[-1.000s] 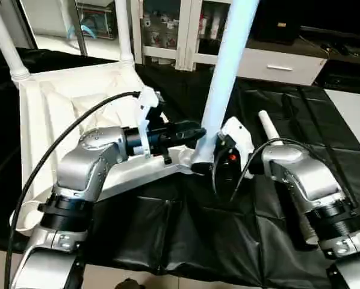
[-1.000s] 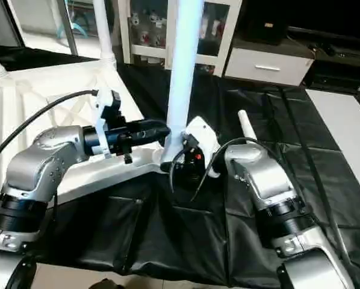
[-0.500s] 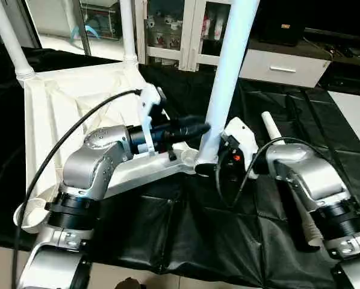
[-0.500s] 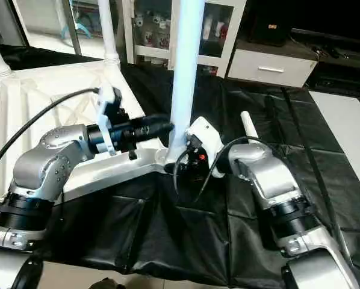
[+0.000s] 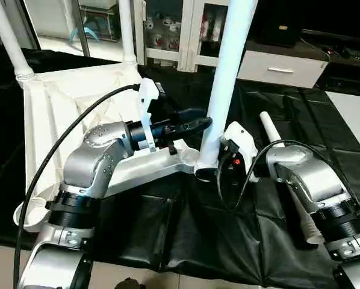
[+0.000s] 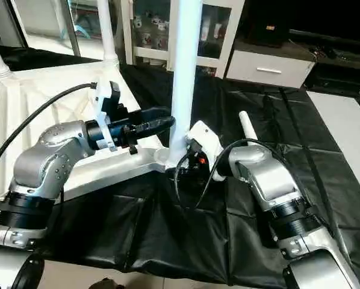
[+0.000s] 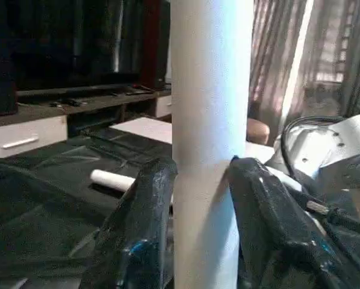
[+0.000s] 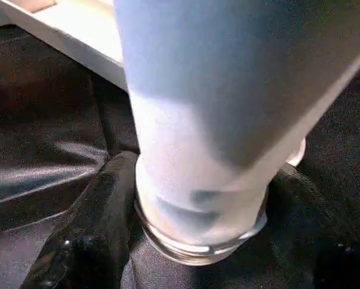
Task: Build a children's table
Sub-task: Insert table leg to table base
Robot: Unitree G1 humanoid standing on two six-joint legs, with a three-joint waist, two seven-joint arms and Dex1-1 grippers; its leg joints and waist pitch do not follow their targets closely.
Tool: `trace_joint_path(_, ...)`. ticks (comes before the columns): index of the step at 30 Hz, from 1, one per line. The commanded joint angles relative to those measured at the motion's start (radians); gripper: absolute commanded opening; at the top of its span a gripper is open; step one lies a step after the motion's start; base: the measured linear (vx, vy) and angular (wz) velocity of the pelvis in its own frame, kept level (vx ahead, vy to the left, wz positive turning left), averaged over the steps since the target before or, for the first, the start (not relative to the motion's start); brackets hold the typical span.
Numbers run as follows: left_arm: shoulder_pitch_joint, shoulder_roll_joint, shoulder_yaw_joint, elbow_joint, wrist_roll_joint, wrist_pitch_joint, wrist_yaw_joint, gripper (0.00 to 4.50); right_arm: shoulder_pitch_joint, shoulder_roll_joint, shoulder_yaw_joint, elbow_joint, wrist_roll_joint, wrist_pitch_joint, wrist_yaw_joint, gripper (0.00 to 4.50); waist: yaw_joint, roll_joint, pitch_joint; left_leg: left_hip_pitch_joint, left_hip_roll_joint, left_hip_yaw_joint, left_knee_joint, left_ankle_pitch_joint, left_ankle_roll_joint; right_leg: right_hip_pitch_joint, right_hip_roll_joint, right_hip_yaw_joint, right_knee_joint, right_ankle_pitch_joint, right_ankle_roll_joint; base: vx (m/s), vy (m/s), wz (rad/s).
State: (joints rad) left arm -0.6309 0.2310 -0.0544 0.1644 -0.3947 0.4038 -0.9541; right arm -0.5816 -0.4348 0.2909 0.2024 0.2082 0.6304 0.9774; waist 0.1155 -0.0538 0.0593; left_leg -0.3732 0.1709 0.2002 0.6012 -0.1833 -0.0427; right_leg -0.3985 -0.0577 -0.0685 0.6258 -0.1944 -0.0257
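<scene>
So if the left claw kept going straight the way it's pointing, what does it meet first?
The upright table leg. The left claw already has a finger on each side of it, so the leg would run deeper between them; whether they touch it is unclear.

Left gripper [image 5: 198, 124] level, fingers parted, right gripper [image 8: 192, 223] clamped low

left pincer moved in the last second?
Yes. The left pincer has risen slightly up the upright leg, away from the tabletop corner.
</scene>
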Motion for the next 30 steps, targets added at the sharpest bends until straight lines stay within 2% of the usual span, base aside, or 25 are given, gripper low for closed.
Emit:
trace_joint_path(1, -0.027, -0.014, -0.008, 0.031, 0.036, -0.007, 0.062, 2.01, -0.006, 0.017, 0.048, -0.054, 0.004, -0.027, 0.042, 2.71, 0.003, -0.002, -0.067, 0.02, 0.07, -0.035, -0.066, -0.129, 0.009, 0.051, -0.104, 0.061, -0.071, -0.144, -0.191, 0.0, 0.0, 0.0)
trace_joint_path(2, -0.027, -0.014, -0.007, 0.03, 0.034, -0.005, 0.06, 2.01, -0.006, 0.017, 0.048, -0.054, 0.004, -0.027, 0.042, 2.71, 0.004, -0.002, -0.068, 0.02, 0.07, -0.035, -0.066, -0.128, 0.01, 0.052, -0.104, 0.061, -0.071, -0.143, -0.191, 0.0, 0.0, 0.0)
trace_joint_path(3, -0.016, -0.015, -0.002, -0.012, -0.027, 0.046, 0.019, 2.02, -0.004, 0.016, 0.048, -0.052, 0.002, -0.028, 0.04, 2.71, 0.004, 0.0, -0.068, 0.02, 0.07, -0.035, -0.066, -0.126, 0.01, 0.052, -0.106, 0.062, -0.069, -0.136, -0.194, 0.0, 0.0, 0.0)
trace_joint_path(6, 0.005, -0.004, -0.01, -0.07, -0.105, 0.138, -0.045, 2.02, -0.004, 0.014, 0.051, -0.046, -0.003, -0.034, 0.042, 2.71, 0.004, 0.0, -0.069, 0.019, 0.07, -0.034, -0.064, -0.121, 0.011, 0.052, -0.106, 0.06, -0.065, -0.118, -0.215, 0.0, 0.0, 0.0)
trace_joint_path(7, 0.012, -0.002, -0.014, -0.081, -0.128, 0.169, -0.063, 2.02, -0.005, 0.014, 0.052, -0.044, -0.004, -0.036, 0.043, 2.71, 0.002, -0.002, -0.068, 0.015, 0.068, -0.034, -0.064, -0.121, 0.013, 0.053, -0.104, 0.061, -0.065, -0.119, -0.212, 0.0, 0.0, 0.0)
trace_joint_path(8, 0.016, -0.001, -0.016, -0.088, -0.143, 0.189, -0.074, 2.02, -0.005, 0.014, 0.053, -0.043, -0.004, -0.037, 0.043, 2.71, 0.002, 0.0, -0.067, 0.019, 0.068, -0.034, -0.064, -0.126, 0.014, 0.051, -0.102, 0.06, -0.068, -0.133, -0.209, 0.0, 0.0, 0.0)
trace_joint_path(11, 0.02, -0.001, -0.025, -0.086, -0.147, 0.194, -0.085, 2.02, -0.006, 0.017, 0.054, -0.044, -0.008, -0.037, 0.044, 2.71, 0.001, 0.0, -0.066, 0.02, 0.07, -0.035, -0.066, -0.139, 0.01, 0.05, -0.103, 0.061, -0.071, -0.156, -0.205, 0.0, 0.0, 0.0)
trace_joint_path(15, 0.009, 0.004, -0.038, -0.052, -0.095, 0.148, -0.059, 2.02, -0.007, 0.019, 0.055, -0.044, -0.013, -0.042, 0.049, 2.71, 0.003, -0.001, -0.065, 0.022, 0.071, -0.036, -0.067, -0.149, 0.004, 0.05, -0.104, 0.062, -0.074, -0.177, -0.19, 0.0, 0.0, 0.0)
trace_joint_path(19, 0.005, 0.016, -0.054, -0.047, -0.049, 0.089, -0.062, 2.02, -0.006, 0.02, 0.054, -0.046, -0.012, -0.041, 0.051, 2.71, 0.005, 0.001, -0.067, 0.021, 0.071, -0.036, -0.067, -0.137, 0.004, 0.051, -0.103, 0.062, -0.071, -0.153, -0.184, 0.0, 0.0, 0.0)
trace_joint_path(22, 0.017, 0.03, -0.063, -0.098, -0.094, 0.138, -0.107, 2.02, -0.005, 0.021, 0.047, -0.052, 0.0, -0.03, 0.053, 2.71, 0.003, 0.001, -0.068, 0.02, 0.07, -0.036, -0.066, -0.13, 0.005, 0.052, -0.104, 0.062, -0.068, -0.139, -0.19, 0.0, 0.0, 0.0)
trace_joint_path(24, 0.017, 0.034, -0.053, -0.129, -0.166, 0.234, -0.135, 2.02, -0.002, 0.016, 0.046, -0.05, -0.003, -0.035, 0.053, 2.71, 0.001, 0.005, -0.068, 0.021, 0.07, -0.035, -0.066, -0.131, 0.0, 0.05, -0.102, 0.061, -0.064, -0.13, -0.204, 0.0, 0.0, 0.0)
trace_joint_path(25, 0.016, 0.033, -0.052, -0.13, -0.171, 0.242, -0.134, 2.2, -0.001, 0.014, 0.048, -0.049, -0.009, -0.039, 0.051, 2.71, 0.001, 0.004, -0.068, 0.021, 0.069, -0.034, -0.065, -0.133, 0.0, 0.05, -0.102, 0.061, -0.066, -0.126, -0.208, 0.0, 0.0, 0.0)
trace_joint_path(26, 0.015, 0.03, -0.054, -0.125, -0.162, 0.235, -0.127, 2.37, 0.001, 0.011, 0.049, -0.05, -0.013, -0.041, 0.051, 2.71, 0.0, 0.003, -0.067, 0.02, 0.068, -0.033, -0.064, -0.135, 0.002, 0.05, -0.102, 0.062, -0.068, -0.13, -0.209, 0.0, 0.0, 0.0)
trace_joint_path(29, 0.016, 0.034, -0.066, -0.12, -0.143, 0.215, -0.127, 2.44, 0.005, 0.01, 0.049, -0.056, -0.015, -0.04, 0.051, 2.7, 0.001, 0.006, -0.067, 0.02, 0.069, -0.035, -0.065, -0.143, 0.001, 0.052, -0.102, 0.062, -0.07, -0.145, -0.204, 0.0, 0.0, 0.0)
trace_joint_path(30, 0.015, 0.036, -0.084, -0.108, -0.098, 0.169, -0.113, 2.48, 0.007, 0.007, 0.054, -0.061, -0.021, -0.043, 0.051, 2.7, 0.002, 0.006, -0.066, 0.021, 0.07, -0.036, -0.066, -0.15, 0.002, 0.051, -0.102, 0.062, -0.073, -0.156, -0.198, 0.0, 0.0, 0.0)
